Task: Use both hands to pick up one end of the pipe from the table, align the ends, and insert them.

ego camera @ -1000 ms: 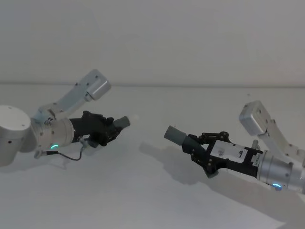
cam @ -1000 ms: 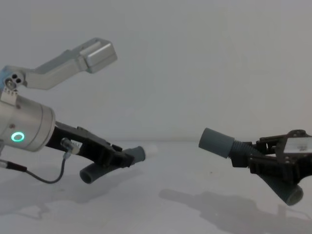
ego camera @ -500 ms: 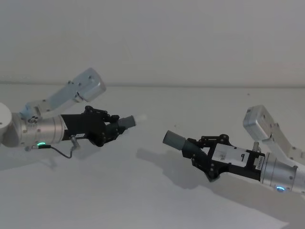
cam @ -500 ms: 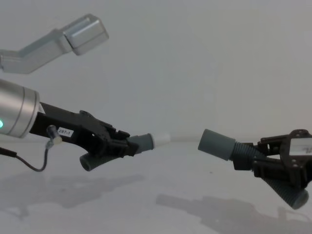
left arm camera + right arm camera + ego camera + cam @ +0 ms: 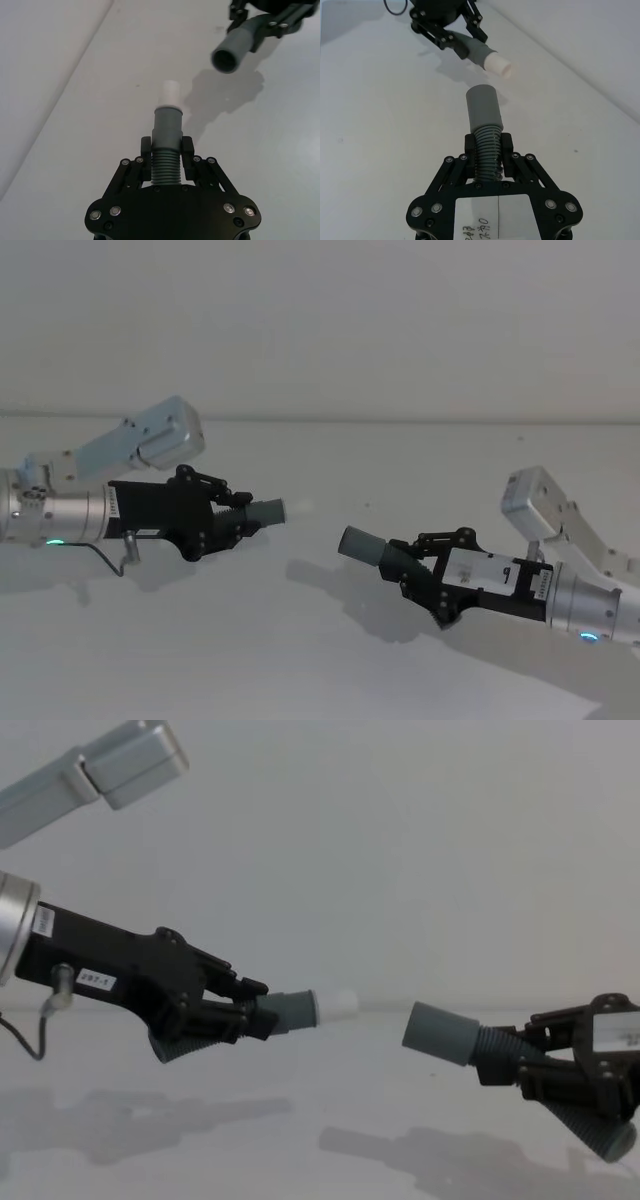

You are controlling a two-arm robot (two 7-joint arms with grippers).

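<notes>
**A:** Left side, status?

**B:** My left gripper (image 5: 240,520) is clamped on the corrugated middle of the tip piece (image 5: 165,161), which is held above the table (image 5: 320,650). Its white tip (image 5: 340,1003) points at the cuff (image 5: 440,1032), sitting apart from it and slightly higher.

**A:** And the right?

**B:** My right gripper (image 5: 405,565) is clamped on the corrugated part of the cuff piece (image 5: 486,147), also above the table. The cuff's open mouth faces the tip. There's a clear gap and nothing is inserted. In the left wrist view the tip's axis passes beside the cuff.
</notes>
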